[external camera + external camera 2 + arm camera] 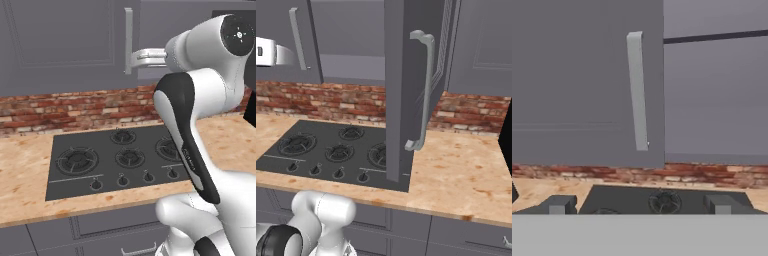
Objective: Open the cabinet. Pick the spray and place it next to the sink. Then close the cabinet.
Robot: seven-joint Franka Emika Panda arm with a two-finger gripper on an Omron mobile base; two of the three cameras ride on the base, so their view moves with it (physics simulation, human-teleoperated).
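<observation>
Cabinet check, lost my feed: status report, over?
Gripper open, empty, facing the left door's handle. Cabinet: right door swung open, left door shut. Spray not spotted. Nothing blocking the handle.

Tan stone-look counter [30,165], black gas hob [117,160] set into it
</observation>
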